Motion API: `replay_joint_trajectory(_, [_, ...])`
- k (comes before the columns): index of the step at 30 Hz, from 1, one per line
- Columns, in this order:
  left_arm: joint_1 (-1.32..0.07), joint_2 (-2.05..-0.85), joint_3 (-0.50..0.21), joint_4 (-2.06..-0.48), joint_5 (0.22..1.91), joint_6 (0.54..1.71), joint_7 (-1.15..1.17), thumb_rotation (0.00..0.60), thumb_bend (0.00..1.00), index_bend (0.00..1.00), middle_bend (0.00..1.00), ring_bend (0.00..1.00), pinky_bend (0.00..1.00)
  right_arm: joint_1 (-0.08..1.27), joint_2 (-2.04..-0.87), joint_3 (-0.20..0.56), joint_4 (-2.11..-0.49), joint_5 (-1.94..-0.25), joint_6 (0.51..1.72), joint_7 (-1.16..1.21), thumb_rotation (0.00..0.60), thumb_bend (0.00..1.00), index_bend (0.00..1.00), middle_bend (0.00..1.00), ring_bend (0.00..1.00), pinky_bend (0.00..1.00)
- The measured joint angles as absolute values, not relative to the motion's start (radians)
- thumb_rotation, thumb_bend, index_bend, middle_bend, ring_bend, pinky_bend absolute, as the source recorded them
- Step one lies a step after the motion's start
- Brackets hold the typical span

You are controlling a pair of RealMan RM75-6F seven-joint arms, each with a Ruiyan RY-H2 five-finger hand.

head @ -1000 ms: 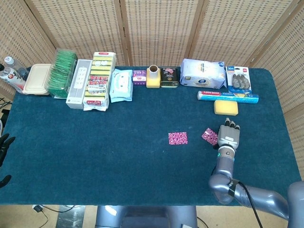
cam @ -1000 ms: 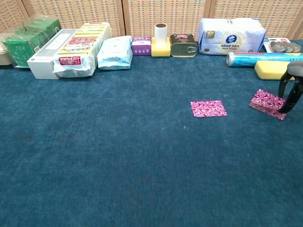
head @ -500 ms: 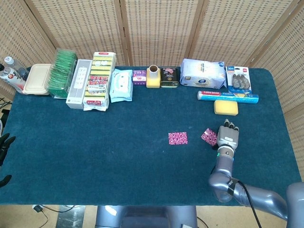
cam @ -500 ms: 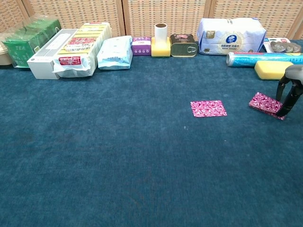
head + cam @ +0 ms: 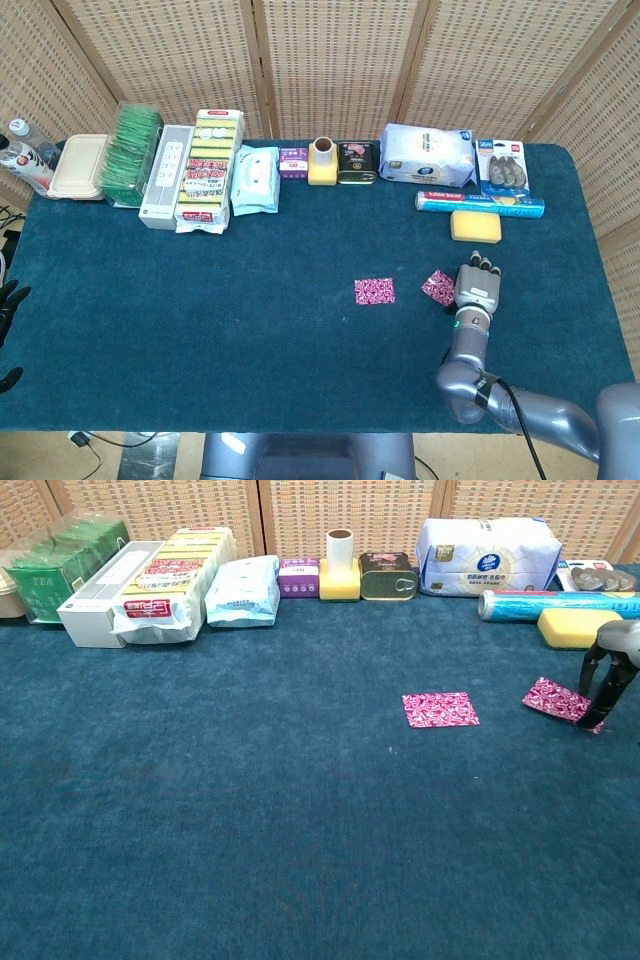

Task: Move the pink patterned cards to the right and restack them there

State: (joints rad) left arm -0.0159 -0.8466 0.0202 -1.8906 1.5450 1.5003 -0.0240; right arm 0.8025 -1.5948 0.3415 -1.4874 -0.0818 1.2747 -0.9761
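Note:
One pink patterned card lies flat on the blue cloth near the middle. A second pink patterned card sits to its right, tilted, with its right edge at the fingers of my right hand. The hand points away from me, and the chest view shows it only at the frame's right edge. Of my left hand, only dark spread fingers show off the table's left edge, holding nothing.
Along the back edge stand a green tea box, packaged goods, a yellow sponge with a white roll standing on it, a tin, a tissue pack, a blue roll and another yellow sponge just behind my right hand.
My right hand has come down slightly at the second card, and the card looks much as before. The flat card has not moved.

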Motion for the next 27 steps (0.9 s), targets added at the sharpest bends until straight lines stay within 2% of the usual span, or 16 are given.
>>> replay_joint_trajectory(6, [-0.018,-0.846,0.019,-1.891,1.542,1.497,-0.024,0.600,0.10,0.00,0.00,0.00,0.08,0.798,-1.592,0.342,-1.482,-0.081,1.265,-0.977,0.583,0.26,0.33,0.00,0.00,0.09])
replay_joint_trajectory(18, [-0.016,-0.848,0.020,-1.892,1.544,1.501,-0.020,0.600,0.10,0.00,0.00,0.00,0.08,0.798,-1.575,0.349,-1.534,-0.095,1.278,-0.978,0.587,0.26,0.32,0.00,0.00,0.07])
replay_joint_trajectory(27, [-0.015,-0.852,0.022,-1.894,1.548,1.502,-0.008,0.600,0.10,0.00,0.00,0.00,0.08,0.796,-1.531,0.292,-1.708,-0.303,1.241,-0.945,0.585,0.25,0.31,0.00,0.00,0.05])
